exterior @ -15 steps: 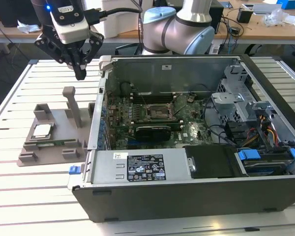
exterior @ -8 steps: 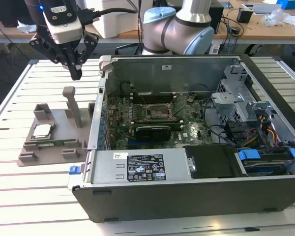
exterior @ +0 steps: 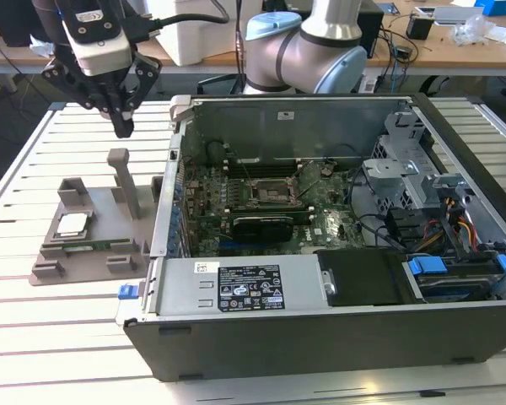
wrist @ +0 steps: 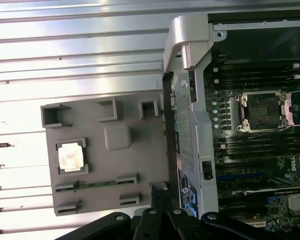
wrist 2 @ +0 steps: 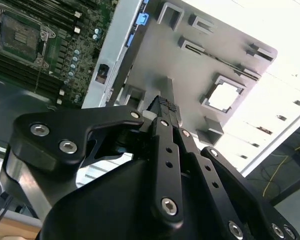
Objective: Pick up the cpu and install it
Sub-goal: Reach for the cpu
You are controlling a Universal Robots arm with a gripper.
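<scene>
The jaws are drawn together with no gap to speak of between the fingertips (wrist 2: 166, 104), and they grip nothing. In the exterior view they hang in the air pointing down, directly over the upright post (exterior: 125, 181) of the grey fixture (exterior: 46, 270), apart from it. This reads as a ready pose above the parts holder, with the pick not yet made.

The cpu (exterior: 72, 224) lies at about 7 o'clock from the jaws in that view. It is seated flat in a square walled pocket that probably fixes its position and squareness for a repeatable grasp. It is a small square chip whose silvery lid glares pale in both wrist views (wrist: 71, 158) (wrist 2: 225, 97). A thin memory stick (wrist: 95, 184) rests in a slot just beside it.

The fixture sits on the slatted worktop (exterior: 34, 337), touching the open computer case (exterior: 261, 329). The motherboard socket (exterior: 274, 192) lies at about 3 o'clock from the cpu, its middle dark and apparently unfilled
</scene>
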